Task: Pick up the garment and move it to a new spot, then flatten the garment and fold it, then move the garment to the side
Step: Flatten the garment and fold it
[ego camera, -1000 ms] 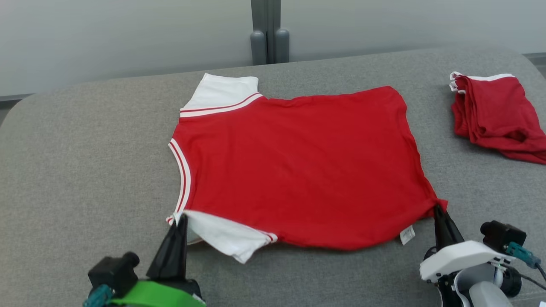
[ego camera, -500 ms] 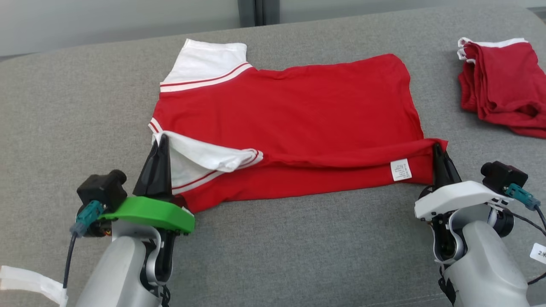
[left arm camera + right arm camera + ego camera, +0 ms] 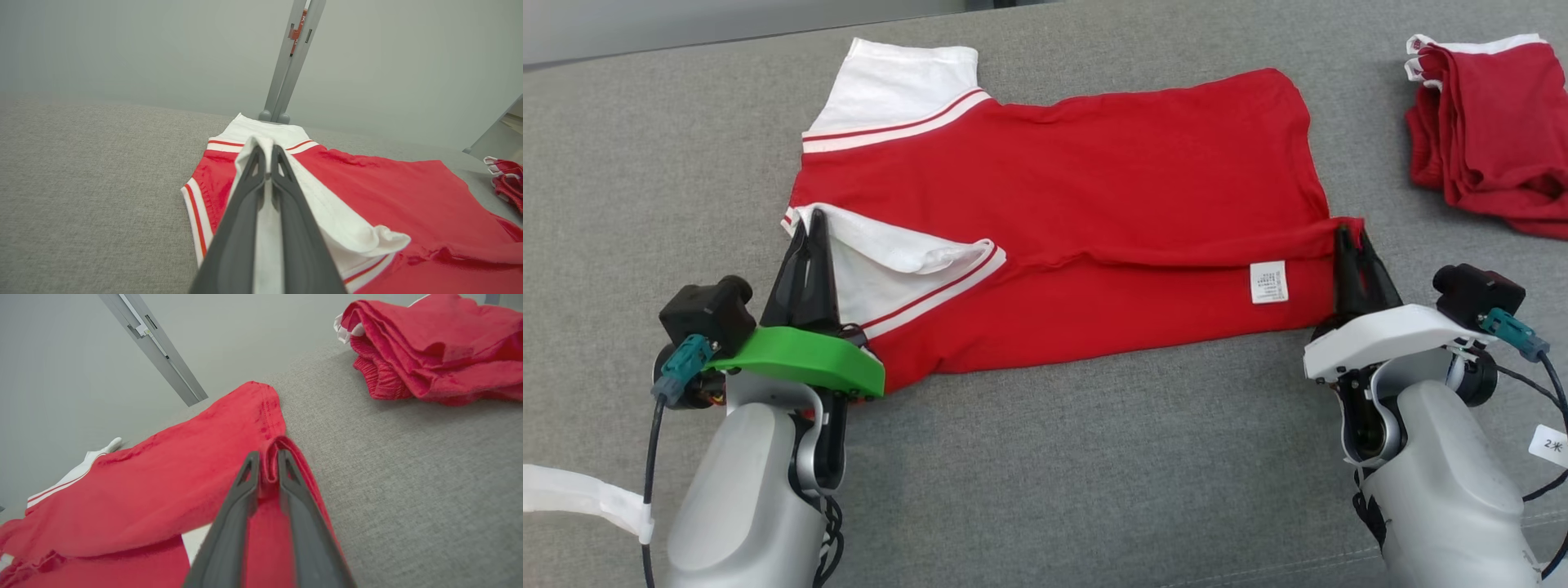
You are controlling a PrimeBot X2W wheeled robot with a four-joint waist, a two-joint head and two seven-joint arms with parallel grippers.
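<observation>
Carried over since the earlier frames, the near edge of the garment (image 3: 1078, 163) is now laid back upon the body of the cloth, both end effectors having been advanced away from the robot; part of the apparent shift is to be ascribed to a downward turn of the head camera. The garment, a red shirt with white sleeves, is spread at the middle of the grey cloth-covered tabletop (image 3: 1094, 474), its label (image 3: 1268, 282) turned upward on the folded strip. The left end effector (image 3: 810, 216) is closed on the white cloth of the near sleeve (image 3: 890, 253), which is seen pinched between its fingers in the left wrist view. The right end effector (image 3: 1343, 233) is held narrow, a small fold of the red hem corner being nipped between its tips in the right wrist view. A folded pile of red cloth (image 3: 1486, 122) lies well apart at the right. The shirt may be judged light, soft and wholly limp: sagging is to be expected between the two held points, and the lower layer may be dragged by the rough covering. Hold is best taken at seamed corners, where doubled cloth offers a thicker purchase.
</observation>
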